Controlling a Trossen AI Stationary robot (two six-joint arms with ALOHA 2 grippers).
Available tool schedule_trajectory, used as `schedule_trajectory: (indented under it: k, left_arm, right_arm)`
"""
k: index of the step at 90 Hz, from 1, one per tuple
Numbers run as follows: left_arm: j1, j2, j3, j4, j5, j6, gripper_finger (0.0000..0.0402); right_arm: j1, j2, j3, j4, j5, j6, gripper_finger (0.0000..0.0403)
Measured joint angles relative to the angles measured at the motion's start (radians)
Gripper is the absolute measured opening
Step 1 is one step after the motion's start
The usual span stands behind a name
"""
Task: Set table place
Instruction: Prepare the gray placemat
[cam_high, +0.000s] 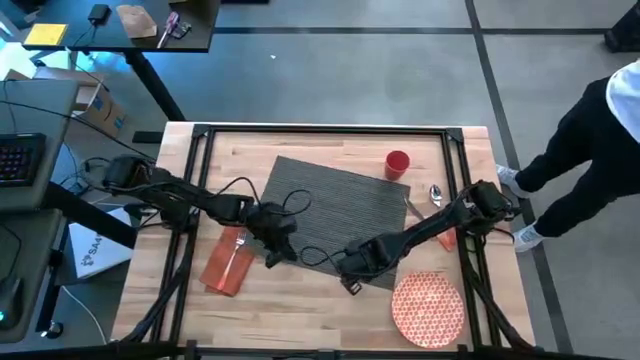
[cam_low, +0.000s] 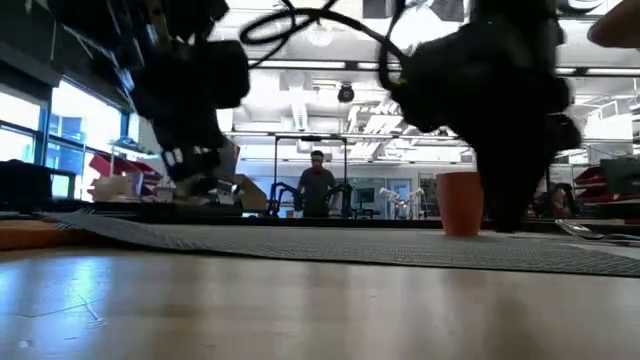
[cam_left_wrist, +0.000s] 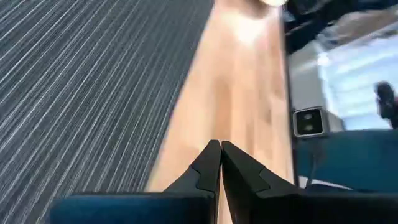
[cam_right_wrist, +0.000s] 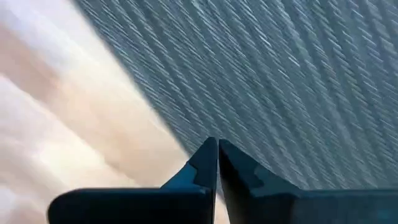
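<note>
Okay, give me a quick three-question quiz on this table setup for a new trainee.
1. True or false: the red-and-white plate sits on the placemat.
2. Which lies on the orange napkin? A) fork B) spoon C) cup
3. How do the fingers of the left gripper and the right gripper stand?

Key
1. False; it rests on the bare table, off the mat's corner.
2. A, the fork.
3. Both shut, holding nothing, at the mat's near edge.
</note>
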Motion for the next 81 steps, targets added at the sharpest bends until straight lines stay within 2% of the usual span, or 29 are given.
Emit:
schedule_trajectory:
  k: [11, 23, 34, 44, 58, 81]
  left_arm:
    - [-0.040, -0.097, 0.006, -0.249, -0.113, -0.105, 0.0000]
    - [-0.097, -0.167, -0.006, -0.473, -0.143, -0.182, 0.0000]
    - [-0.147, -0.187, -0.007, -0.629, -0.176, -0.244, 0.0000]
    - [-0.183, -0.188, -0.007, -0.681, -0.197, -0.289, 0.0000]
    - [-0.204, -0.184, -0.007, -0.694, -0.225, -0.313, 0.0000]
    - [-0.204, -0.185, -0.007, -0.699, -0.237, -0.330, 0.0000]
  right_arm:
    - [-0.039, 0.006, -0.016, 0.195, 0.082, 0.033, 0.0000]
    - [-0.107, 0.047, -0.027, 0.384, 0.127, 0.006, 0.0000]
    - [-0.189, 0.092, -0.028, 0.467, 0.127, -0.076, 0.0000]
    - [-0.258, 0.123, -0.028, 0.478, 0.120, -0.119, 0.0000]
    - [-0.297, 0.142, -0.025, 0.466, 0.032, -0.212, 0.0000]
    - [-0.195, 0.140, -0.022, 0.316, -0.050, -0.288, 0.0000]
